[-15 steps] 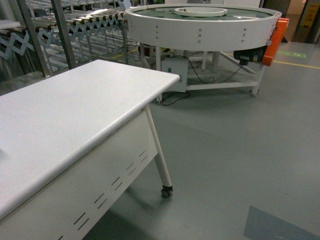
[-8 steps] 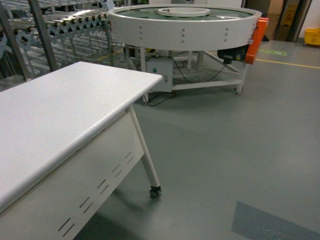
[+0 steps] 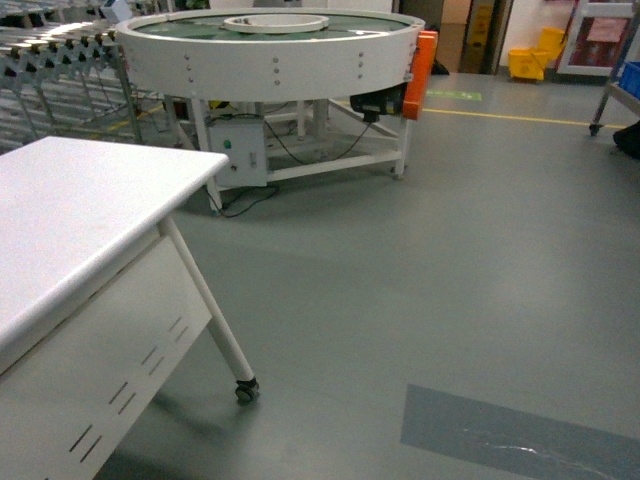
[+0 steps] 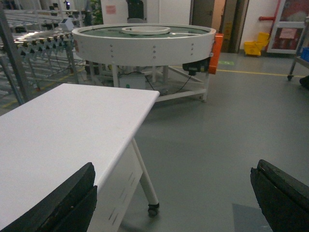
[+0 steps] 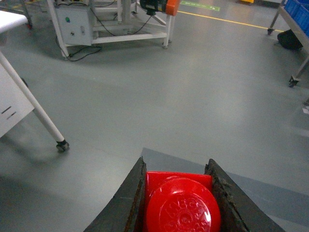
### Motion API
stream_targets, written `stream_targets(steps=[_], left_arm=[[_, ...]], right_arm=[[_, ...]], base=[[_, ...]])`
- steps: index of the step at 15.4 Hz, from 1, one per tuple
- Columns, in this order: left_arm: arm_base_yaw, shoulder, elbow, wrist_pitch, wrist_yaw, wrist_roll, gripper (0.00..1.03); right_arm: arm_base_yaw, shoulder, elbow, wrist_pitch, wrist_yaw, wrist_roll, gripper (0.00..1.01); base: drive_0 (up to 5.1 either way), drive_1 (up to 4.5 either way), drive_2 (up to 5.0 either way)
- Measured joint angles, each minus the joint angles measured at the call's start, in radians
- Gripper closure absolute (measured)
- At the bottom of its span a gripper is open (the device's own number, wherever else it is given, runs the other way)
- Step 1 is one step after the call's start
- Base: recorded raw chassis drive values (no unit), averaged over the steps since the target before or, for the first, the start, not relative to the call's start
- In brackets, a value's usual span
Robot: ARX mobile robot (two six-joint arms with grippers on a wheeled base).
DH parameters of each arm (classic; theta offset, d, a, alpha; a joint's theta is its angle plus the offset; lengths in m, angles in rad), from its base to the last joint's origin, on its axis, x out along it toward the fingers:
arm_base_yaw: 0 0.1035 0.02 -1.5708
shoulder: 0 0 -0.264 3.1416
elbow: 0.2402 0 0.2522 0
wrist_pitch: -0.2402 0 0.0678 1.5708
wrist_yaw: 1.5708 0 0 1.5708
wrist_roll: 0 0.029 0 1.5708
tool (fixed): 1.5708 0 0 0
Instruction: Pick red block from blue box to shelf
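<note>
Red block (image 5: 182,205) sits clamped between the right gripper (image 5: 177,203) fingers.

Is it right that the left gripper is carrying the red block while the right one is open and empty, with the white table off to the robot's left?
Not quite: the arms are swapped in the question. The right wrist view shows the right gripper shut on the red block, and the left wrist view shows the left gripper open and empty. The white table is indeed on the robot's left.

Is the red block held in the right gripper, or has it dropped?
Held. In the right wrist view the red block sits clamped between the right gripper's two dark fingers, above bare floor.
</note>
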Motion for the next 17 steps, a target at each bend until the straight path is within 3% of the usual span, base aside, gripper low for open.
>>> stream_targets(steps=[17], left_arm=[[0.0,0.0,0.0,0.0,0.0,0.0,0.05]], right_arm=[[0.0,0.0,0.0,0.0,0.0,0.0,0.73]], base=[[-1.6,-1.61,-1.6]])
